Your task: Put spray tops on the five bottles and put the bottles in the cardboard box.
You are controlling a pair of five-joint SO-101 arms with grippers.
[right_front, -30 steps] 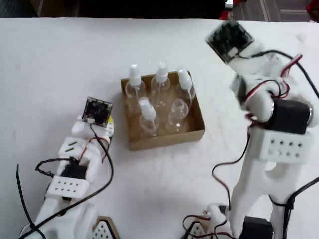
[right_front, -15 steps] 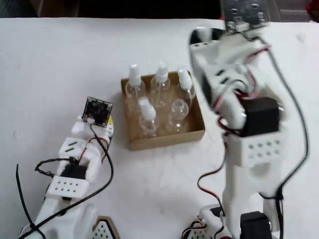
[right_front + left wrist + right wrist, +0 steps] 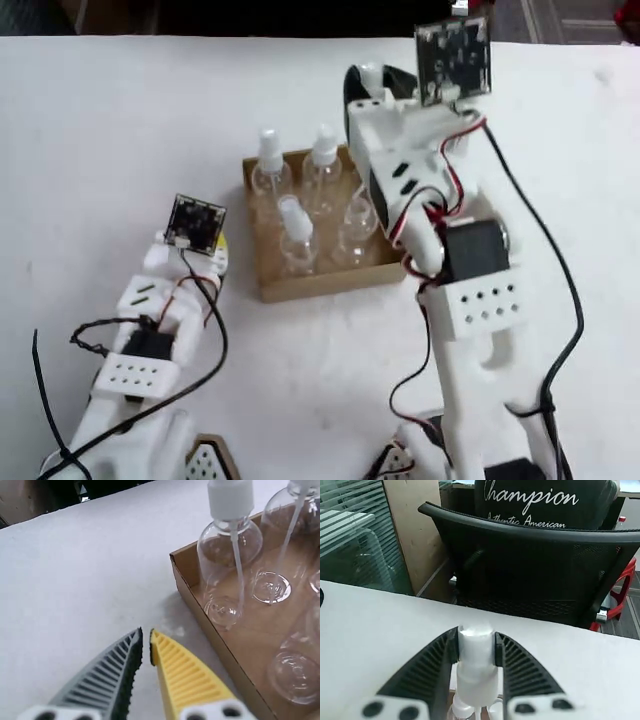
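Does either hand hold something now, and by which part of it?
The right hand grips a spray top by the sides of its white head. The left hand holds nothing.

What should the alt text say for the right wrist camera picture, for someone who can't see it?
The right gripper, black and ridged, is shut on a white spray top, which stands upright above a white table. Beyond the table's far edge stands a black mesh office chair.
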